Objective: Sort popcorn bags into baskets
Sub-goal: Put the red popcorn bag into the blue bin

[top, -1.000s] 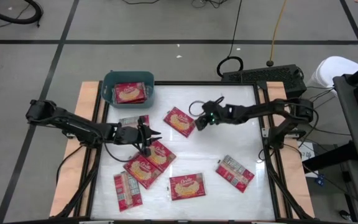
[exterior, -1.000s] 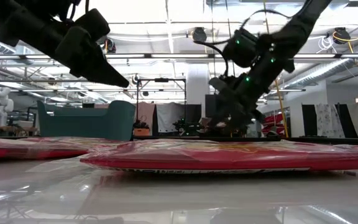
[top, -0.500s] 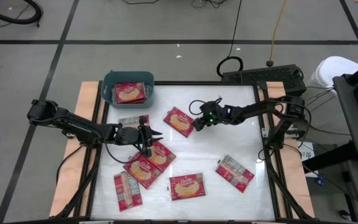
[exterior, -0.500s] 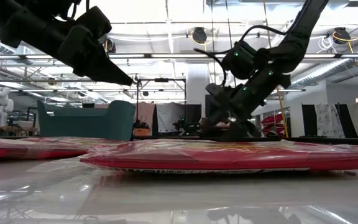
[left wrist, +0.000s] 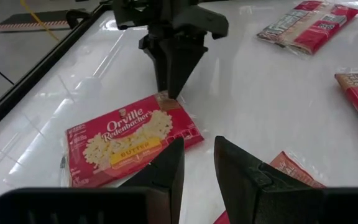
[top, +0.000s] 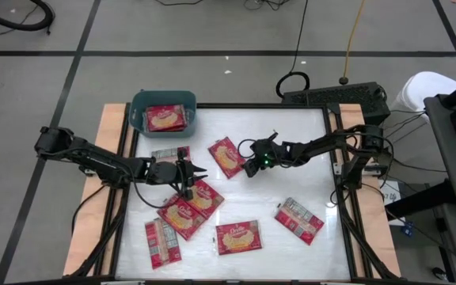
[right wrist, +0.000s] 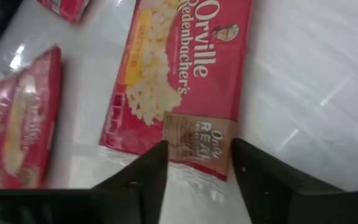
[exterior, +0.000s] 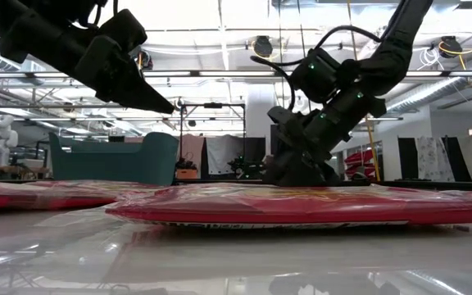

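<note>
Red popcorn bags lie flat on the white table: one [top: 228, 156] in the middle, an overlapping pair [top: 188, 207], and others [top: 238, 236] [top: 299, 219] [top: 162, 241]. The teal basket [top: 137, 99] at the far left holds a bag [top: 167, 119]. My right gripper [top: 248, 164] is open and tipped down at the right end of the middle bag [right wrist: 185, 68]. Its fingers stand on either side of that end. My left gripper [top: 194, 171] hovers open above the pair, with nothing between its fingers [left wrist: 197, 162]. My right gripper comes slanting down from the table's right side onto the middle bag's short end [right wrist: 197, 146], which shows between its two parted fingers. In the left wrist view the fingertips [left wrist: 168, 93] reach that edge. I cannot tell whether they touch it. The bag lies flat on the table.
A grey-backed bag [top: 171, 153] lies just behind my left gripper. Black rails frame the table, with wooden strips along the left and right sides. Bare white tabletop lies at the far right [top: 299, 131].
My right gripper has gone down and toward the table's front, onto the end of the middle bag, tipping more steeply downward. The middle bag has turned a little; the other bags lie where they were.
</note>
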Available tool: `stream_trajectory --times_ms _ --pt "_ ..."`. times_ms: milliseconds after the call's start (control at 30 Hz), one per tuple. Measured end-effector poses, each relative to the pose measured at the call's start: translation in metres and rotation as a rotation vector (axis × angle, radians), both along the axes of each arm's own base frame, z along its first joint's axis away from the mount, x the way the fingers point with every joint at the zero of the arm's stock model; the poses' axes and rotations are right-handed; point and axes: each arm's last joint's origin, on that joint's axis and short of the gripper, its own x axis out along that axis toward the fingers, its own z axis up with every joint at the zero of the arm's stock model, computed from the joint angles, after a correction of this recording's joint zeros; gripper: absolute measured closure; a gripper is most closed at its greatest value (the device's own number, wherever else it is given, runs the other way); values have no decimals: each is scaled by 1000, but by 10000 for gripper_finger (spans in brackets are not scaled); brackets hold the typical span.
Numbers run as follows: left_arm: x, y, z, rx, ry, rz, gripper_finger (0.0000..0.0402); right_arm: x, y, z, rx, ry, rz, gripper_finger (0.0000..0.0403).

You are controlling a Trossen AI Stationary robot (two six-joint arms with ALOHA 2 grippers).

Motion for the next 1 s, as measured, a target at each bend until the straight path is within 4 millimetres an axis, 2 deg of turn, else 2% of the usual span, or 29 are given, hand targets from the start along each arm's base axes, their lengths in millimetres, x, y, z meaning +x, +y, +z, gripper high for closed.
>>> stream_trajectory --times_ms 300,567,700,833,900,1000 --pt "0 0 0 -1 -2 0 309 1 11 -2 -142 24 67 393" --pt "5 4 10 23 -64 31 309 11 34 14 -441 -77 265 402" --pt "14 11 25 44 -102 51 309 9 43 22 -555 -78 346 403" --pt "24 22 45 46 -52 -6 306 7 44 28 -613 -71 396 403" --pt "30 32 56 41 -10 -28 293 7 44 30 -651 -68 423 403" --pt "39 47 67 75 83 -41 251 7 43 30 -744 -45 453 403"
